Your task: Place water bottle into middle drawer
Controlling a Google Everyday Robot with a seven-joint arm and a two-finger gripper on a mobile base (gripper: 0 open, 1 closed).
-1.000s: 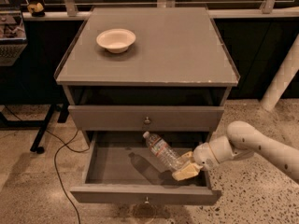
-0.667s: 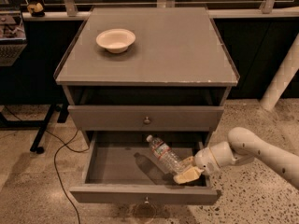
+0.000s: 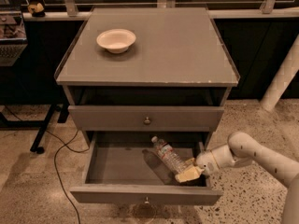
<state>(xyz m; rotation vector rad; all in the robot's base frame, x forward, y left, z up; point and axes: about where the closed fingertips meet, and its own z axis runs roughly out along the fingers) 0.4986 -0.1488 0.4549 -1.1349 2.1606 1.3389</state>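
The water bottle (image 3: 168, 156) is clear with a white cap. It hangs tilted inside the open middle drawer (image 3: 112, 194), cap up and to the left, and casts a shadow on the drawer floor. My gripper (image 3: 189, 173) reaches in from the right over the drawer's right front corner. It is shut on the bottle's lower end. The drawer is pulled well out, and its small round knob (image 3: 146, 200) shows on the front panel.
The like grey drawer (image 3: 147, 120) above is closed. A white bowl (image 3: 116, 40) sits on the cabinet top at the back left. A black cable (image 3: 58, 157) runs over the floor on the left. A white post (image 3: 282, 76) stands at the right.
My gripper and the bottle have shifted together slightly to the right and down inside the open drawer. The drawers and bowl have not moved.
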